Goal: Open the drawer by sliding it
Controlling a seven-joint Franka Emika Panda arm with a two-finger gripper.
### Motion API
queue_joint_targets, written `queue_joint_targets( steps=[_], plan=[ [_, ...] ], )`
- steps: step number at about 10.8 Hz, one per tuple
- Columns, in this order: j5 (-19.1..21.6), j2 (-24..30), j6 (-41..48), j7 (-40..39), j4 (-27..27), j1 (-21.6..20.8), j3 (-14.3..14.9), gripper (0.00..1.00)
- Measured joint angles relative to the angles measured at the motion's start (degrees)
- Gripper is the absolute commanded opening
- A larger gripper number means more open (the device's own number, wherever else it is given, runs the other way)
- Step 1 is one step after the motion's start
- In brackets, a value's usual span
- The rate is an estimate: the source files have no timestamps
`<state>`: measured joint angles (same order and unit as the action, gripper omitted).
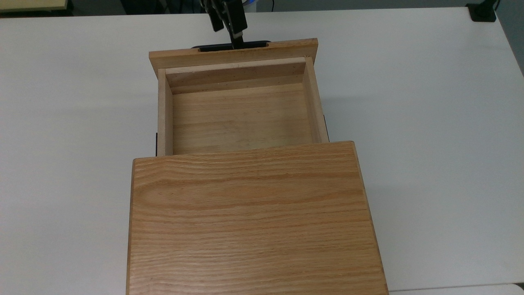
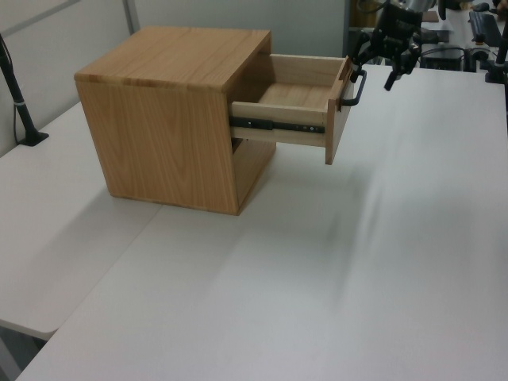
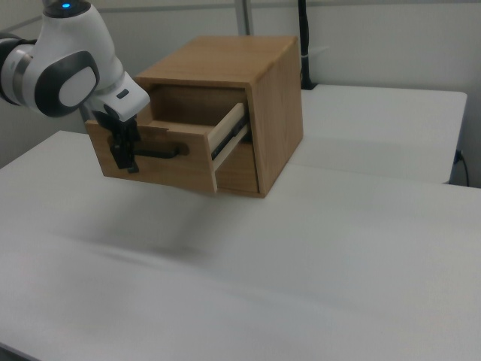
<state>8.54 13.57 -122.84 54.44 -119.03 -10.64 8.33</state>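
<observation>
Black two-finger tool (image 1: 228,35) at the far edge of the top view, fingers spread apart and clamped on nothing, one fingertip (image 1: 238,39) down at the bar, whether touching it or just short of it not possible to tell. Right under that fingertip, a long thin black handle (image 1: 254,43) on the front panel of a light oak drawer (image 1: 241,119). Drawer slid far out toward the tool, bare floor and paler inner walls exposed, nothing inside. Behind the drawer, on the side away from the tool, a larger oak-grained cabinet (image 1: 254,221) covering the drawer's rear end. All resting on a plain white table (image 1: 430,123). From the left view: tool (image 2: 379,70) spread wide just past the handle (image 2: 355,89), drawer (image 2: 278,119) jutting out of the cabinet (image 2: 167,135) toward the tool on a dark metal side rail (image 2: 274,125), front panel hanging above the table with a gap underneath. From the right view: tool (image 3: 124,158) hanging from a white and grey arm (image 3: 71,71), set in front of the drawer (image 3: 161,169) panel at one end of the handle (image 3: 161,153), with the cabinet (image 3: 274,113) beyond the drawer on the far side from the tool.
</observation>
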Motion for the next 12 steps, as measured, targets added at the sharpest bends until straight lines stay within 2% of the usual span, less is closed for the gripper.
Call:
queue_joint_targets(
  steps=[2,5,7,8,12],
  plan=[
    [0.01,0.51,6.90,-11.23,1.41,0.15,0.00,1.00],
    [-0.54,0.60,18.53,-35.80,6.52,3.00,0.08,1.00],
    [-4.25,0.36,23.77,-53.32,10.95,4.82,0.12,1.00],
    [-5.86,-0.45,24.47,-58.82,12.98,5.50,0.14,1.00],
    [-7.28,-8.14,29.89,-62.28,22.73,7.60,0.17,1.00]
  ],
)
